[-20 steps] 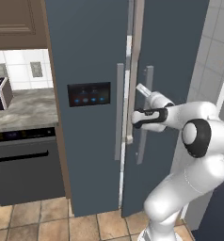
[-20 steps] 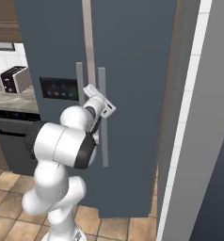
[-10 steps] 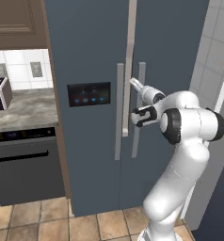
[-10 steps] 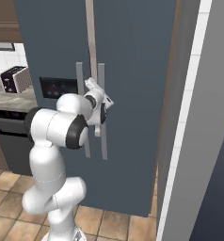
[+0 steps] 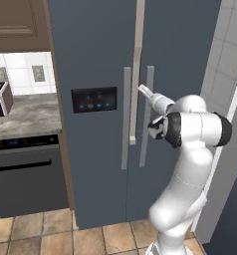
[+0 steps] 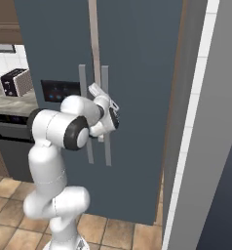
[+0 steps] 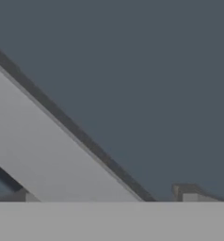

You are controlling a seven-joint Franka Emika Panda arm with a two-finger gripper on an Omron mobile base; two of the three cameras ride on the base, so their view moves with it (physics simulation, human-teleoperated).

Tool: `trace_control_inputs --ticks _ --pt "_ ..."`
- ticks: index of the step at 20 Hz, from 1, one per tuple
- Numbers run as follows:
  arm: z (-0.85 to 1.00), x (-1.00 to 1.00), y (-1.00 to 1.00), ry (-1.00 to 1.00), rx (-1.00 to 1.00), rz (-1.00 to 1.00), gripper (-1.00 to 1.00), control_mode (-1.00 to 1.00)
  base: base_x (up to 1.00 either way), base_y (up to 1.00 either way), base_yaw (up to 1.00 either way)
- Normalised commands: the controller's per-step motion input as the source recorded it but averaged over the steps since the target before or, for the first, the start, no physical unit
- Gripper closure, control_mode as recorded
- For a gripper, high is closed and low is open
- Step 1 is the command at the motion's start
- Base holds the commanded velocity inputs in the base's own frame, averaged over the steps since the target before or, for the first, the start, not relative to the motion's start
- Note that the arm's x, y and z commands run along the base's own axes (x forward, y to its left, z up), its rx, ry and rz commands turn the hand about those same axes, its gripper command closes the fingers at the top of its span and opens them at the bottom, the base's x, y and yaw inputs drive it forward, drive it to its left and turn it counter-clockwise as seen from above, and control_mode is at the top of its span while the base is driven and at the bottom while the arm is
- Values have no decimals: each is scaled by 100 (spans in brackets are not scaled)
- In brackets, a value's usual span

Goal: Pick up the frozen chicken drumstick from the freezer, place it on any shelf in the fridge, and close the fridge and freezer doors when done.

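— Item one, doors (image 5: 140, 74)?
— Both shut; black panel (image 5: 94, 99) on the left one.
— Item two, my gripper (image 7: 107, 197)?
— Jaws wide apart, astride the right door's handle (image 7: 48, 150), gripping nothing.

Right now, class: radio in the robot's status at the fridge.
End effector open, astride the fridge door handle. Both doors shut. Drumstick unseen. Nothing blocking.

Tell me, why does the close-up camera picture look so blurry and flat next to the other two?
Hand view: pressed close to the fridge door, its handle a soft-edged grey bar. Left base view: even light, blue-lit panel clear. Right base view: slightly soft, faint handle shadows.
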Motion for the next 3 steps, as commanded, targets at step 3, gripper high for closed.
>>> trace_control_inputs --ticks 3 --pt "0 0 0 0 0 0 -100 -100 0 0 0"
